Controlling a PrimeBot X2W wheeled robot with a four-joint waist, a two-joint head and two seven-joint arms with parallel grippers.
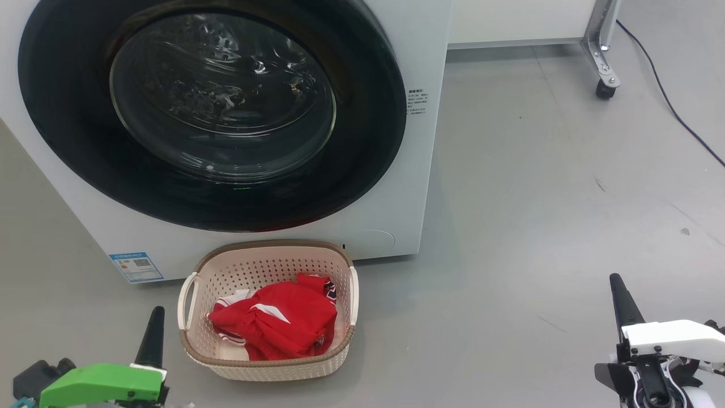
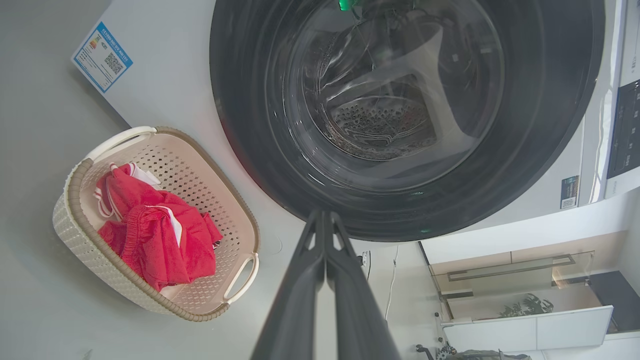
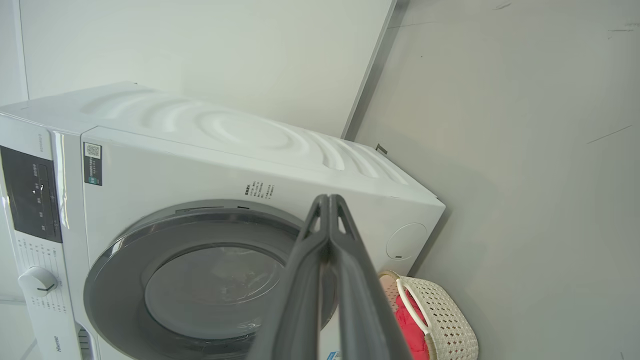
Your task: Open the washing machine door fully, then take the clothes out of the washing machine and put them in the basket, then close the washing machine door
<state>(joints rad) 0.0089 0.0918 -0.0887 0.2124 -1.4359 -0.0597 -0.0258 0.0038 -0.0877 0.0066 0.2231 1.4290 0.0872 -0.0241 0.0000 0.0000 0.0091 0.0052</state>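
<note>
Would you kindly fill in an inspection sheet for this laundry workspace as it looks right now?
Surface: grey floor, a few faint scuffs.
Job's things: washing machine with its door shut; basket on the floor just in front of it; red clothes lying inside the basket.
Clutter: nothing seen.
Grippers: left gripper jaws shut, holding nothing; right gripper jaws shut, holding nothing; both low and apart from the basket.
Cables: dark cable trailing across the floor at the far right.
Surroundings: metal frame leg on a caster beside the machine.
</note>
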